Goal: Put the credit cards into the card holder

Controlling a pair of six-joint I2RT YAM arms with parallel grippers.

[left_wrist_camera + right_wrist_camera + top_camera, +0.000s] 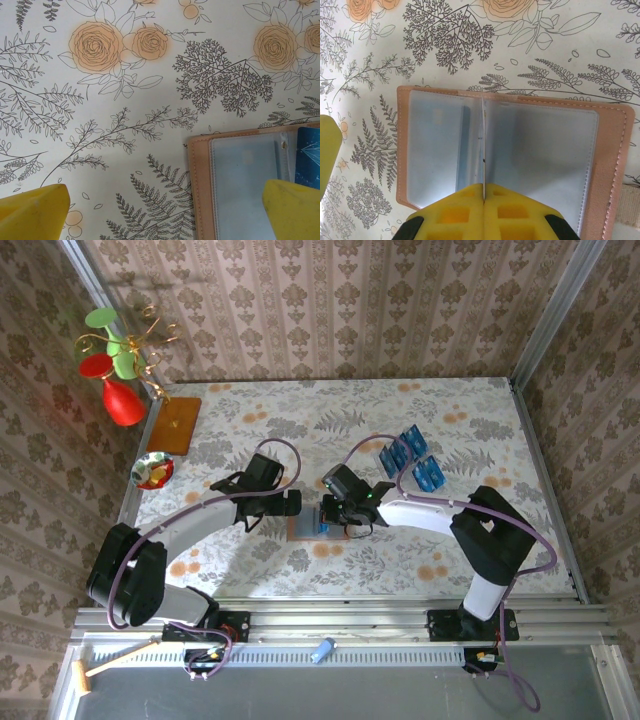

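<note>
step: loading one card into the open holder; most of the stack is not yet dealt with, so i judge the task to be early or midway.
holder point(540, 150): lies open and flat on the counter point(460, 410), about mid-width and nearer the near edge than the far one. its clear sleeves face up, with the brown rim showing all round.
right hand point(484, 192): clenched, fingers pressed together over the holder's centre fold. a thin pale line runs up from between them, which i take to be a card seen edge-on.
card point(307, 155): blue with pale marks, standing above the holder's inner page in the left wrist view. it looks upright, not yet in a sleeve.
left hand point(162, 212): released, fingers spread wide. one finger hangs over the holder's page and the other over bare counter. it does not press the holder down.
spare cards point(412, 462): a loose blue cluster right of the middle, between the holder and the far right corner, well apart from the holder.
sleeves: whether any already hold a card i cannot tell, as the plastic is cloudy.
next move calls for: tipping the card's lower edge into a sleeve mouth beside the fold, then sliding it flat along the page.
risk: the holder may skate or fold shut unless the left hand pins it first.
</note>
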